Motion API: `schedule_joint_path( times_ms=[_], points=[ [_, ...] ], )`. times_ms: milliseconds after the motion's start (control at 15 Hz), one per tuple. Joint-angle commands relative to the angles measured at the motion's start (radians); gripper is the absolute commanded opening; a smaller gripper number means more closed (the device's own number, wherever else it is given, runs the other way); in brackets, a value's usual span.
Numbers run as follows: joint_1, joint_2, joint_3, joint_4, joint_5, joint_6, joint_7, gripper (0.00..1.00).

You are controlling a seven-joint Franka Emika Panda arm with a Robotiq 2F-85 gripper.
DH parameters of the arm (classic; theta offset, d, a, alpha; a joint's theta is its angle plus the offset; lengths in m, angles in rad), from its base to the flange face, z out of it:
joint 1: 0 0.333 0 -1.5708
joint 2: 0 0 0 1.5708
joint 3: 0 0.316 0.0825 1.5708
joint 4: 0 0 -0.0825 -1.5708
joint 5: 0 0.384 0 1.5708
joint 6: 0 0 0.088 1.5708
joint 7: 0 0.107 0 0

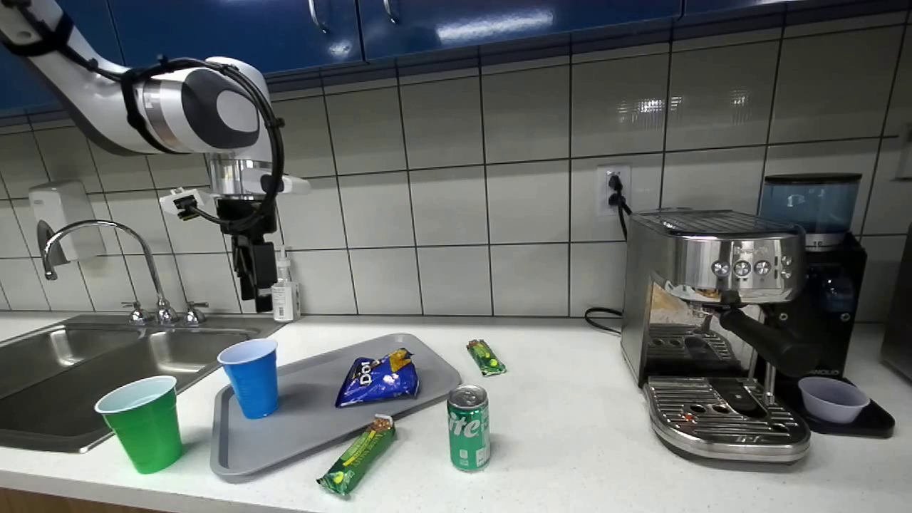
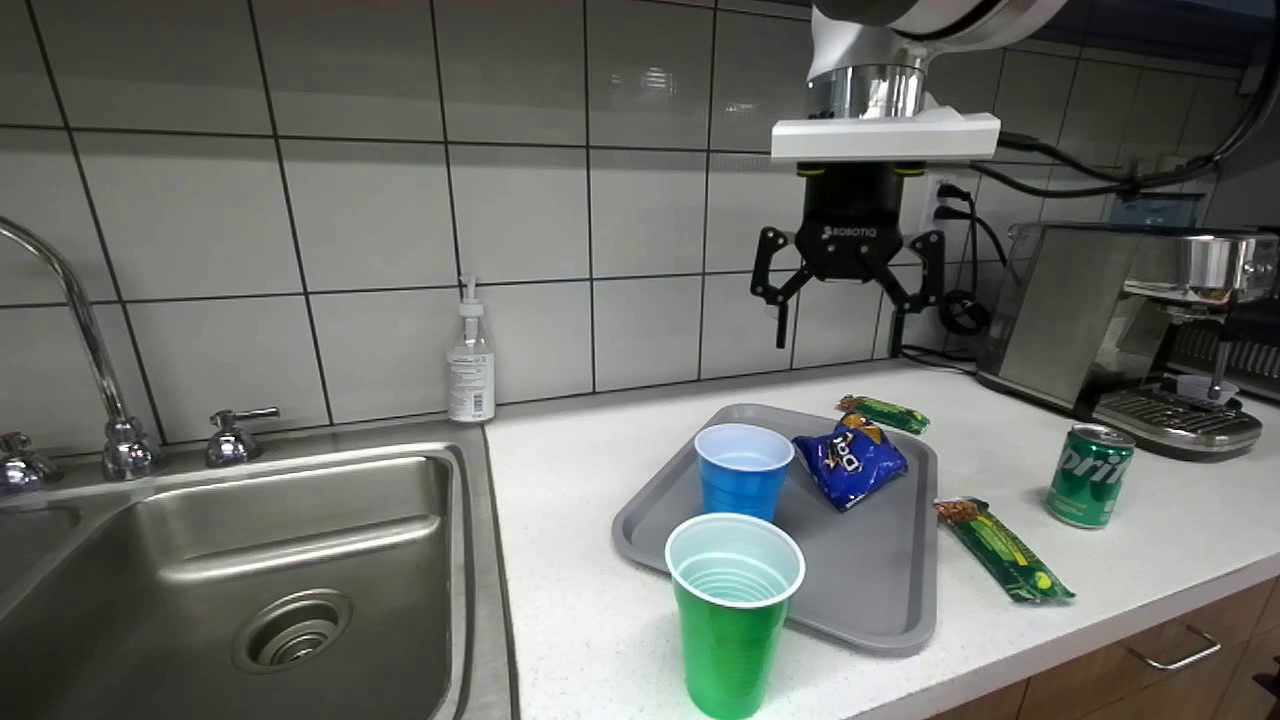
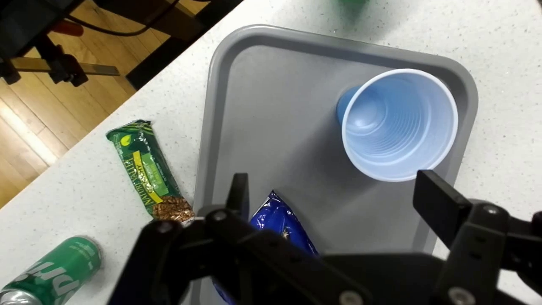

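Observation:
My gripper (image 2: 839, 338) hangs open in the air above the counter, fingers pointing down and nothing between them. Below, in the wrist view, lies a grey tray (image 3: 275, 106). A blue cup (image 3: 398, 127) stands upright on it near a corner, close to the right finger in that view but well below it. The blue snack bag (image 3: 283, 220) lies on the tray, partly hidden behind the left finger. In both exterior views a green cup (image 1: 146, 434) stands beside the tray. A green-wrapped bar (image 1: 358, 456) and a green soda can (image 1: 469, 434) are off its other side.
A second green bar (image 1: 486, 358) lies behind the tray. The sink (image 2: 300, 560) with its faucet (image 1: 135, 231) and a soap bottle (image 2: 470, 370) are on one side. An espresso machine (image 1: 719, 285), a grinder (image 1: 819, 285) and a small bowl (image 1: 832, 399) occupy the other. Cabinets (image 1: 513, 25) hang above.

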Motion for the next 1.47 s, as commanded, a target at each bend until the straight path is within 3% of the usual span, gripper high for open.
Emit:
schedule_joint_path(
  times_ms=[0,267,800,1400],
  points=[
    [0.018,0.0,-0.019,0.002,-0.001,-0.002,0.001,1.0],
    [0.022,0.001,-0.018,0.0,-0.012,0.001,0.012,1.0],
    [0.09,0.102,-0.007,-0.013,-0.191,0.108,0.235,1.0],
    [0.129,0.202,-0.036,0.009,-0.253,0.166,0.369,1.0]
  ],
)
